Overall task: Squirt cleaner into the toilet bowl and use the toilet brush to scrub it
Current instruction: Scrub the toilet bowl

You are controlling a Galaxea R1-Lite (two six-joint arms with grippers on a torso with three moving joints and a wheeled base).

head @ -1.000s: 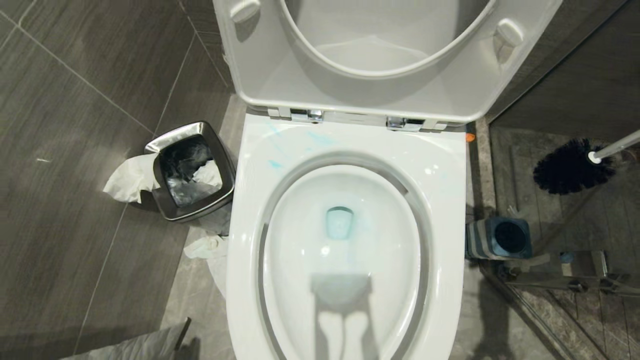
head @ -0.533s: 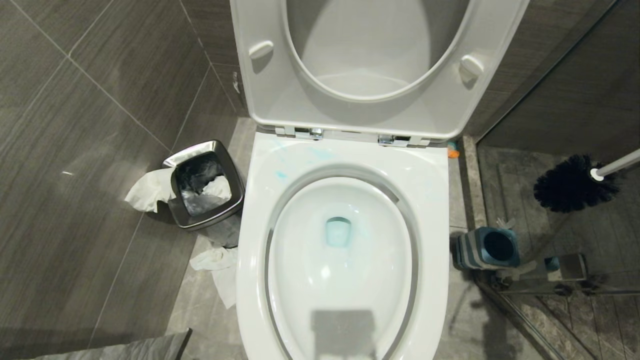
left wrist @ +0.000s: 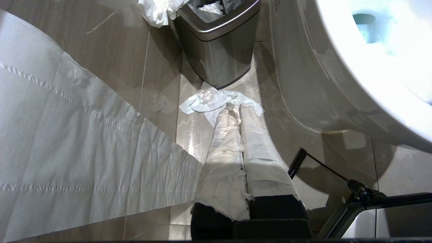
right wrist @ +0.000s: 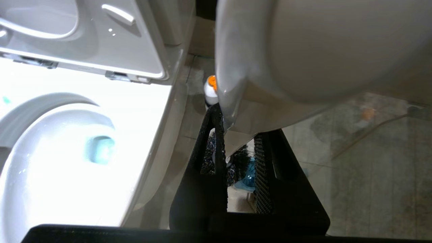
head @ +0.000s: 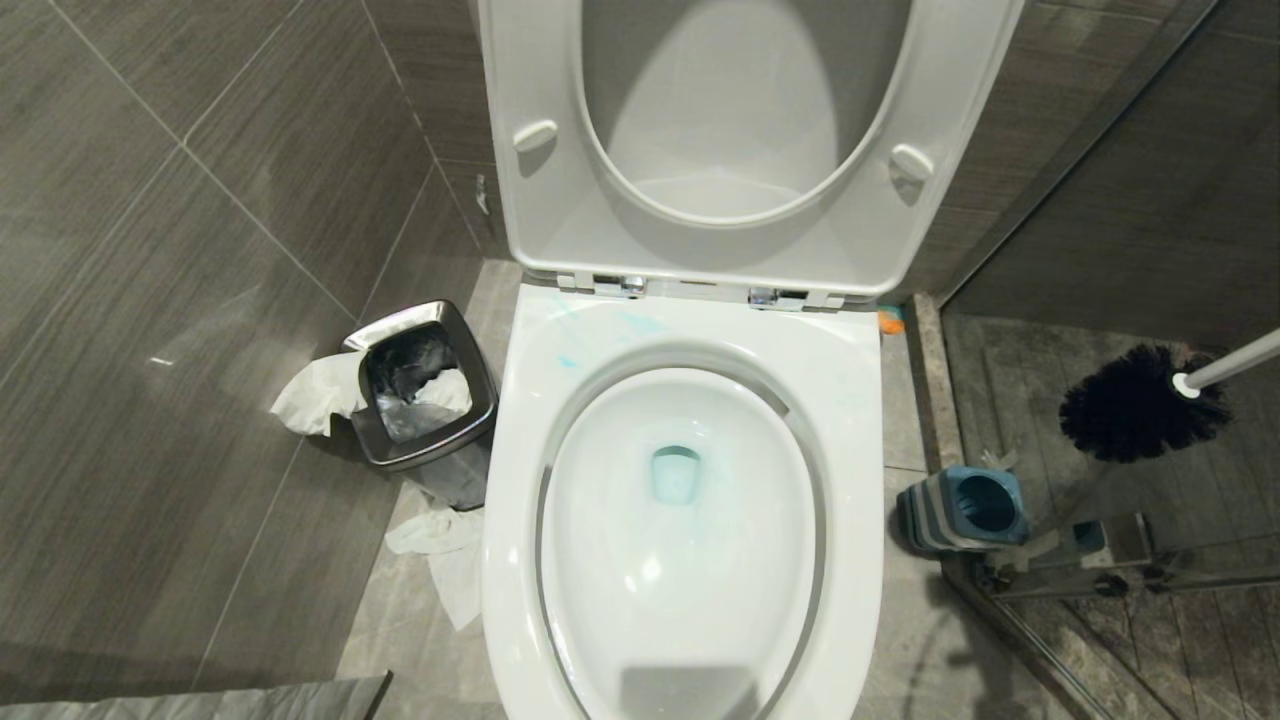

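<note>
Brush (head: pixel 1140 400) hangs in the air to the right of the toilet bowl (head: pixel 850 420), above and apart from its striped holder (head: pixel 965 510), its white handle (right wrist: pixel 303 50) clamped in the right gripper (right wrist: pixel 238 158). Blue cleaner (head: pixel 676 476) already tints the water, so scrubbing looks next: swing the bristles over the rim, lower them in, and keep the handle from clipping the raised seat (head: pixel 560 200). The left gripper (left wrist: pixel 236 111), closed and wrapped in tissue, points at the floor near the bin (head: pixel 425 400).

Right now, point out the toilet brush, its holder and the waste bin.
toilet brush (head: pixel 1135 403), head view, on the dark bristle head.
brush holder (head: pixel 965 508), head view, on its blue top beside the opening.
chrome waste bin (head: pixel 482 404), head view, on the right rim.
</note>
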